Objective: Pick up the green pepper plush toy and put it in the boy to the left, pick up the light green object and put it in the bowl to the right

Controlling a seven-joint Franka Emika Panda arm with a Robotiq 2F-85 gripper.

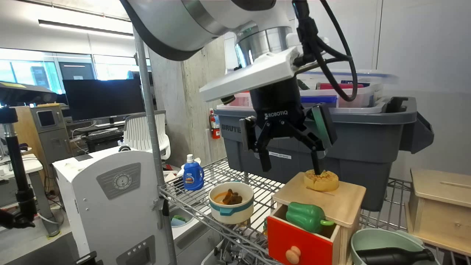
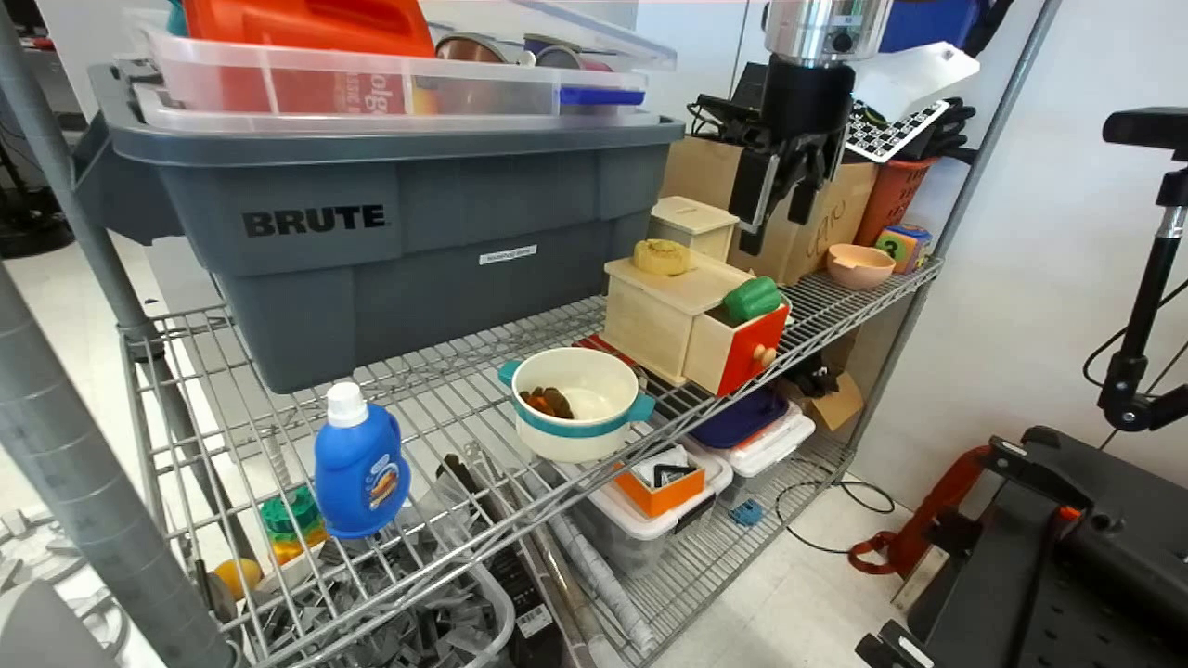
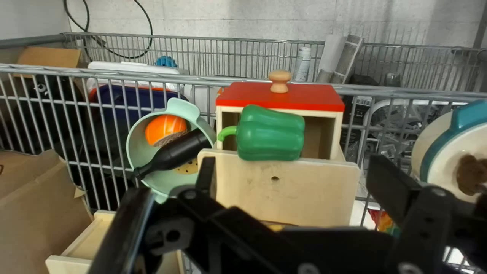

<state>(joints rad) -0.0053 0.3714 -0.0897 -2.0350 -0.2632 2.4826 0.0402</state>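
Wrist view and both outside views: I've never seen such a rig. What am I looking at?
A robot arm with a black gripper hangs over a wire shelf. Two pictures come from outside cameras; the wrist view comes from the arm itself, looking past the gripper, which is open and empty. The green pepper pokes up from the open drawer of a wooden box. A yellow thing lies on that box; a white pot and a pale green bowl holding a black bottle stand on either side.

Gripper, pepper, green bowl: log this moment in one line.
gripper: open, nothing held | pepper: in open drawer, sticking up, not gripped | green bowl: black bottle in it, no pepper
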